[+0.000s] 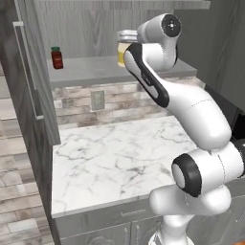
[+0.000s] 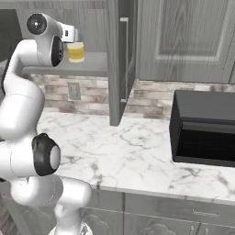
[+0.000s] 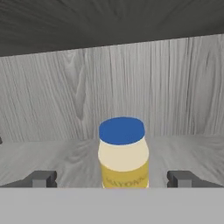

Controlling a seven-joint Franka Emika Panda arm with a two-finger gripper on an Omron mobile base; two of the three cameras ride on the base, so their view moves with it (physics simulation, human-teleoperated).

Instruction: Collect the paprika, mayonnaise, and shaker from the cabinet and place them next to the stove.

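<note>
The mayonnaise [image 3: 123, 153], a pale-yellow jar with a blue lid, stands upright on the grey shelf of the cabinet [image 1: 95, 69]. My gripper [image 3: 113, 178] is open, and the jar sits straight ahead, centred between the fingertips [image 3: 41, 178] without touching them. In the base views the hand hovers at the jar's top, with the mayonnaise [image 1: 122, 55] [image 2: 76, 51] partly hidden behind it. The paprika [image 1: 57, 57], a small dark-red jar, stands further left on the same shelf. The shaker and the stove are out of view.
The cabinet door [image 1: 33, 72] [image 2: 120, 59] hangs open over the white marble counter [image 1: 110, 153]. A black box-shaped appliance [image 2: 204, 128] stands on the counter to the right. A wall outlet [image 1: 97, 99] sits in the brick backsplash.
</note>
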